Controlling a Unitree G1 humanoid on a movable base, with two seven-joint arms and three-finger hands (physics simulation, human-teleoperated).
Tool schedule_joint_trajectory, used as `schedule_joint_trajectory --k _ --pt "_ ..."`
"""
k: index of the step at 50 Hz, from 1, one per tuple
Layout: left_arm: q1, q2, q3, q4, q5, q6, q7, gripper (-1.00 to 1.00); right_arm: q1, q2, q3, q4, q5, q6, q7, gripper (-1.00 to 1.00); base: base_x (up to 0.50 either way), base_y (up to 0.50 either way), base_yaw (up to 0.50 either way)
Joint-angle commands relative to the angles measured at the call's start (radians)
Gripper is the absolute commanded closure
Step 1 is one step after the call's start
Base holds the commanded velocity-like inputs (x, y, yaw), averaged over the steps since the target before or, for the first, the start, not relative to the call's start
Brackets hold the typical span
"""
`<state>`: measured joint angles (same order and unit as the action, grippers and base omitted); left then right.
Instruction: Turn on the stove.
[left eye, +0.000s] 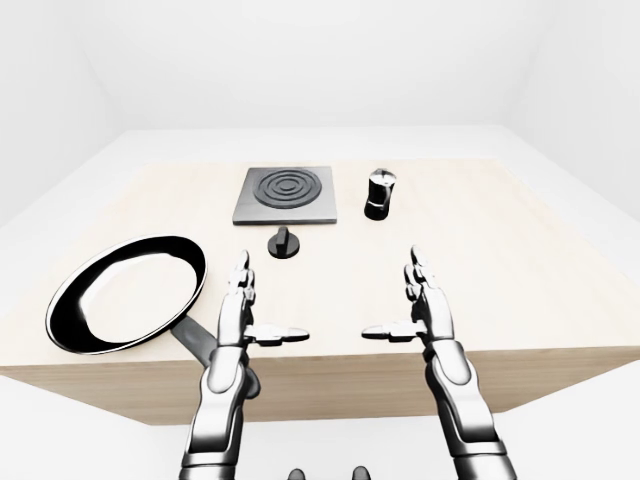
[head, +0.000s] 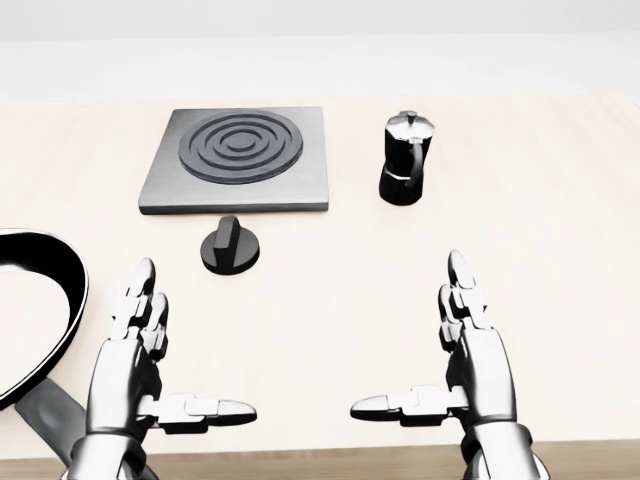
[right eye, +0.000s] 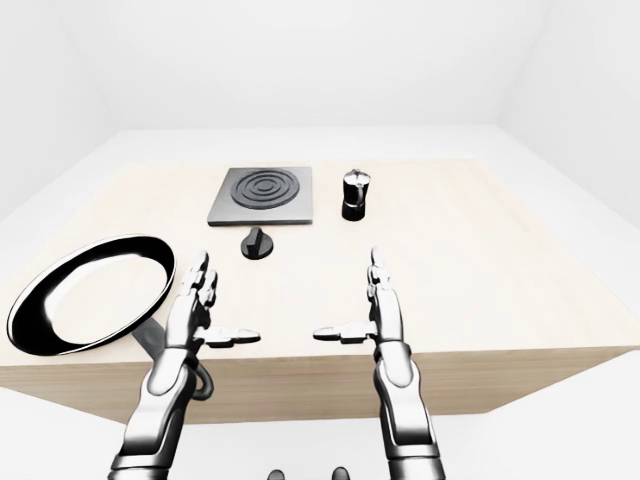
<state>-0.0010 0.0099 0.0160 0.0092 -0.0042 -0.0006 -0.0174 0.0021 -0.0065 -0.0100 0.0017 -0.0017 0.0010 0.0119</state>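
A dark grey square stove plate (head: 238, 160) with ring-shaped burner grooves lies on the pale wooden table (head: 560, 230), at the head view's upper middle. Just below it sits its round black knob (head: 230, 246) with a raised bar grip. My left hand (head: 165, 360) hovers open below and left of the knob, fingers stretched up, thumb pointing right. At the lower right, my right hand (head: 435, 350) mirrors it, open, thumb pointing left. Neither hand touches anything.
A black and silver moka pot (head: 406, 158) stands right of the stove. A large black frying pan (left eye: 125, 292) with a white inside lies at the left, its handle (left eye: 200, 342) running under my left arm. The table's near edge (left eye: 330, 380) is just below my wrists.
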Motion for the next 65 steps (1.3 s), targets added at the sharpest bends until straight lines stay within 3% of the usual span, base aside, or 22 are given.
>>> schedule_joint_trajectory --k 1,10,18,31,33,37,42,46,48,49,55,58,65 --pt "-0.002 0.014 0.026 0.021 -0.001 0.005 -0.027 -1.00 0.006 -0.010 -0.015 -0.003 -0.011 0.003 0.016 -1.00 0.00 0.00 0.00" --pt "-0.005 0.013 0.023 0.008 0.008 0.024 -0.021 -1.00 -0.007 -0.005 -0.008 0.010 -0.015 0.001 0.012 -1.00 0.00 0.00 0.00" --pt "0.000 0.013 0.023 0.019 0.006 0.007 -0.026 -1.00 -0.005 -0.003 0.000 0.026 -0.022 -0.012 0.007 -1.00 0.00 0.00 0.00" --pt "0.013 0.011 0.017 -0.016 0.016 0.030 -0.024 -1.00 -0.003 0.000 0.004 0.060 -0.023 -0.036 0.008 -1.00 0.12 0.00 0.00" --pt "0.014 0.011 0.018 -0.020 0.016 0.033 -0.025 -1.00 0.001 0.001 0.006 0.049 -0.024 -0.028 0.007 -1.00 0.25 0.00 0.00" --pt "0.011 0.011 0.019 0.002 0.019 0.015 -0.025 -1.00 -0.003 -0.001 0.006 0.067 -0.027 -0.044 0.006 -1.00 0.28 0.00 0.00" --pt "0.014 0.010 0.016 -0.010 0.020 0.025 -0.023 -1.00 0.002 0.001 0.010 0.067 -0.030 -0.046 0.006 -1.00 0.31 0.00 0.00" --pt "0.009 0.012 0.021 0.009 0.019 0.010 -0.024 -1.00 -0.001 0.003 0.013 0.075 -0.032 -0.053 0.005 -1.00 0.36 0.00 0.00" --pt "0.014 0.011 0.019 -0.009 0.020 0.022 -0.023 -1.00 -0.002 0.004 0.014 0.079 -0.032 -0.054 0.005 -1.00 0.37 0.00 0.00" --pt "0.012 0.012 0.021 0.004 0.019 0.012 -0.024 -1.00 -0.001 0.004 0.015 0.078 -0.033 -0.053 0.005 -1.00 0.37 0.00 0.00" --pt "0.015 0.012 0.020 0.001 0.021 0.013 -0.023 -1.00 0.001 0.004 0.015 0.077 -0.032 -0.055 0.005 -1.00 0.37 0.00 0.00" --pt "0.008 0.013 0.022 0.022 0.023 0.000 -0.022 -1.00 0.002 0.004 0.016 0.078 -0.032 -0.057 0.005 -1.00 0.37 0.00 0.00" --pt "0.008 0.014 0.024 0.017 0.024 0.006 -0.021 -1.00 0.003 0.004 0.016 0.074 -0.033 -0.052 0.003 -1.00 0.37 0.00 0.00"
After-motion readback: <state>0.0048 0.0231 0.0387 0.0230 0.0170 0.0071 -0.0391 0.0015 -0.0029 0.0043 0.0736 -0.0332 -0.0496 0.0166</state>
